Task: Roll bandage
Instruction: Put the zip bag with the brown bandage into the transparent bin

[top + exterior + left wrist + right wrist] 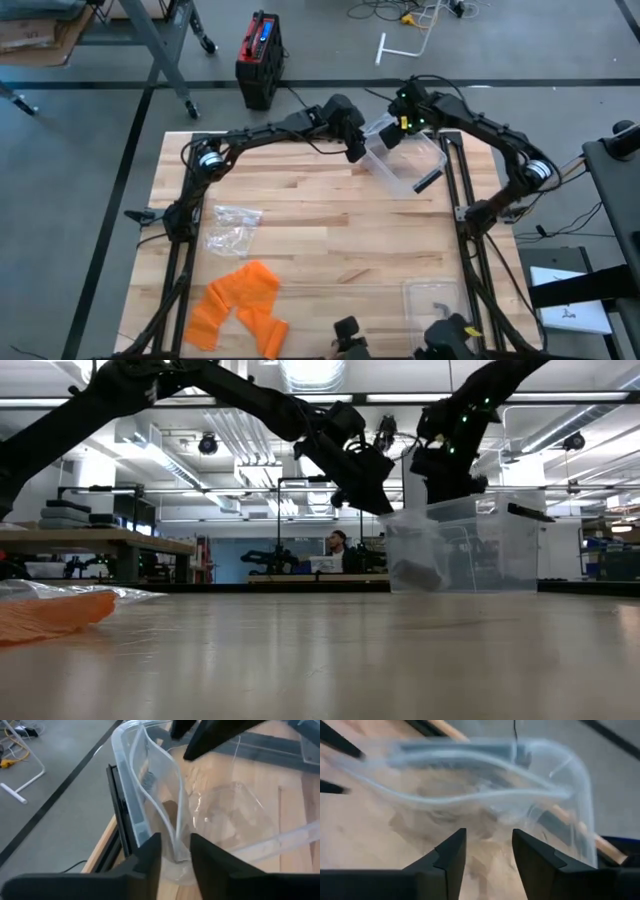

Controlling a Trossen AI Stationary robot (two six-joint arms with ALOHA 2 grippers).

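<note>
Both arms meet over the far edge of the table (330, 215), toward its right corner, where a clear plastic bin (412, 160) stands. The left gripper (175, 851) has its fingers slightly parted around the rim of a clear zip bag (165, 810) hanging into the bin; I'd call that a light pinch on the bag's edge, though I cannot tell whether it truly bites. The right gripper (489, 851) hovers at the bag's mouth with its fingers apart, nothing visibly between them.

The bandage itself, an orange strip (240, 305), lies loose and unrolled near the table's front left corner, well apart from both grippers, with a second crumpled clear bag (230, 228) just beyond it.

To do this step well, I'd want one gripper to steady the bag's rim while the other takes the opposite lip, pulling gently, since thin film slips and tears easily.
</note>
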